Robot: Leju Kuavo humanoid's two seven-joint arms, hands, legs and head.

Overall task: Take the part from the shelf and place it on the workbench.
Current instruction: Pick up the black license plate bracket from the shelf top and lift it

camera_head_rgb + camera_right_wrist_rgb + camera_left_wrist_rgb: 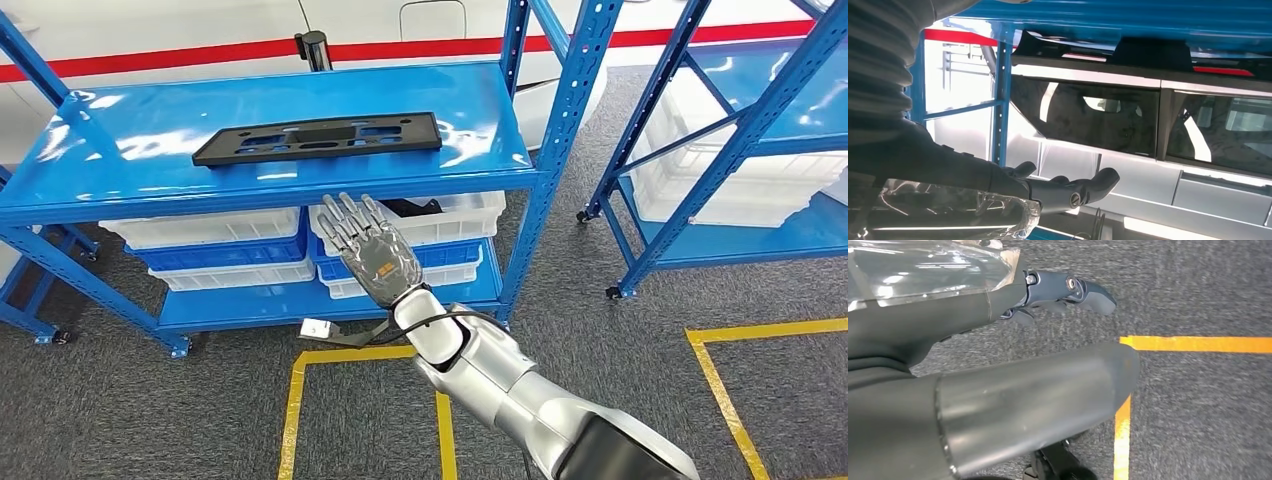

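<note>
— What do you have in front of you, biggest first?

— You face a blue metal shelf (120, 170) with perforated uprights, standing on grey carpet (150, 420) marked with yellow tape lines (295, 400). On its glossy top board lies the part (318, 138), a flat, long black panel with rectangular cut-outs, near the front edge.

— And the containers?

— On the lower board you see white crates (205, 228) stacked over blue ones; the one on the right holds something dark that you cannot make out. No writing is readable.

— The hands?

— Your right hand (372, 250) is raised just below the part, its fingers (350, 215) stretched flat and holding nothing. Your left hand (1063, 292) hangs over the carpet, fingers loosely extended, holding nothing.
</note>
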